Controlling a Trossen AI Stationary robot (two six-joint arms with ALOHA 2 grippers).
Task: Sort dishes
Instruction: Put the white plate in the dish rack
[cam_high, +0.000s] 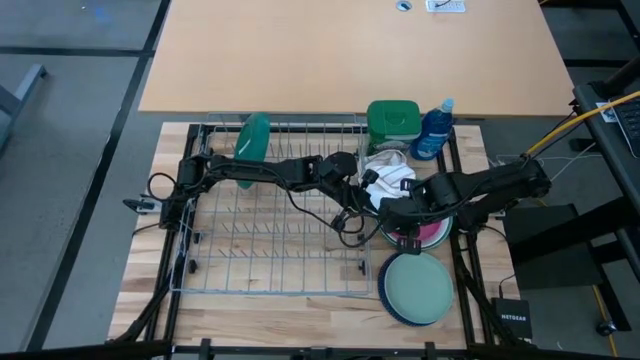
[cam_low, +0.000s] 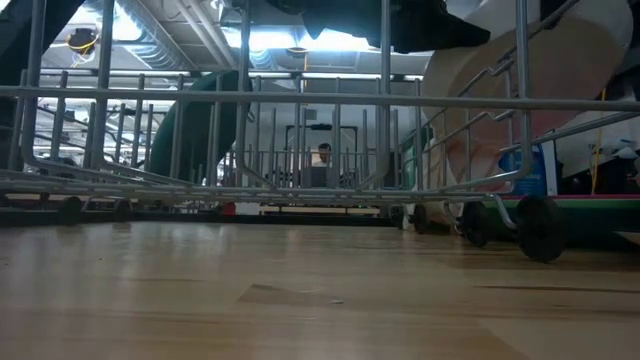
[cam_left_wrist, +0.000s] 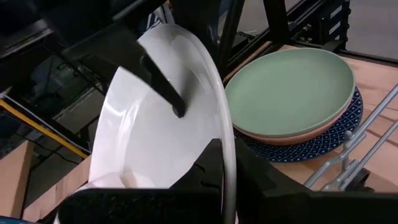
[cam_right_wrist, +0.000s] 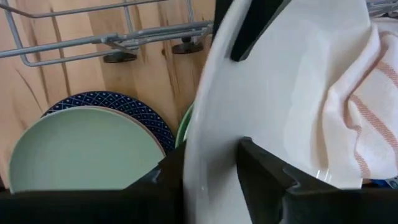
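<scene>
A white plate (cam_left_wrist: 155, 137) stands on edge in the air past the wire rack's (cam_high: 270, 240) right end, with my left gripper (cam_left_wrist: 224, 158) shut on it. My right gripper (cam_right_wrist: 211, 171) points down from above, and its fingers straddle the plate's rim, one (cam_left_wrist: 163, 87) across the hollow face and one behind. A dark green plate (cam_high: 253, 137) stands upright in the rack's far left slots. A light green plate (cam_high: 417, 286) lies on a navy one (cam_right_wrist: 134, 106) near the table's front. A pink plate (cam_high: 434, 236) lies under my right arm. My left gripper pinches the white plate's rim (cam_left_wrist: 227, 134) between its two fingers, coming from the table's left and slanting a little downward. The plate stands on edge, lifted above the table. My right gripper's fingers sit close on both sides of the rim (cam_right_wrist: 202, 134); whether they touch it I cannot tell.
A beige-and-white striped cloth (cam_right_wrist: 357, 106) lies right behind the white plate. A green square-lidded tub (cam_high: 392, 122) and a blue bottle (cam_high: 433, 130) stand at the far edge, right of the rack. A larger light-wood table (cam_high: 350, 50) lies beyond.
</scene>
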